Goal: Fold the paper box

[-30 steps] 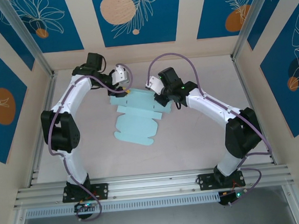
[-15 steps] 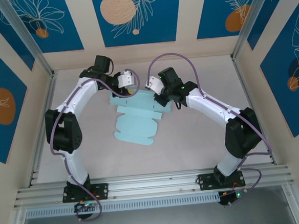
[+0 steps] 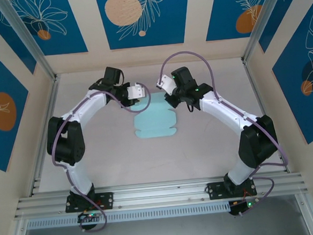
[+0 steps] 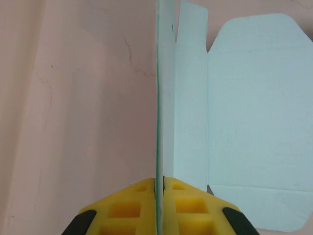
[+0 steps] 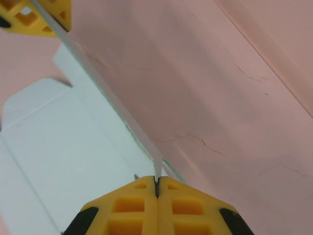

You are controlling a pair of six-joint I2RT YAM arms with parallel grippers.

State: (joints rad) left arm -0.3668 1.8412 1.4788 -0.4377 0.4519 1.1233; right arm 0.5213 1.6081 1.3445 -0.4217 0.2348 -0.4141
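**Box (image 3: 156, 125) flap pinched from both ends**

We see the box as a flat sheet of pale blue card. It lies on the table (image 3: 212, 146) between the two arms, a little beyond the middle. Its far strip (image 4: 159, 98) is folded up and stands on edge, while the rest lies flat.

In the left wrist view, the left gripper (image 4: 160, 182) is clenched on this strip. The yellow pads (image 4: 122, 210) meet on either side of the card, with nothing but the card between them. The strip runs straight away from the pads, seen edge-on. The flat part of the sheet spreads out to its right, showing crease lines and a rounded flap at the far end.

In the right wrist view, the right gripper (image 5: 157, 180) is likewise clamped on the upright strip, at its other end. From there the strip slants away to the upper left, where the left gripper's yellow pads grip it.

From above, the two grippers face each other over the sheet's far edge, near one another but apart. The sheet's rounded near end lies flat towards the arm bases.
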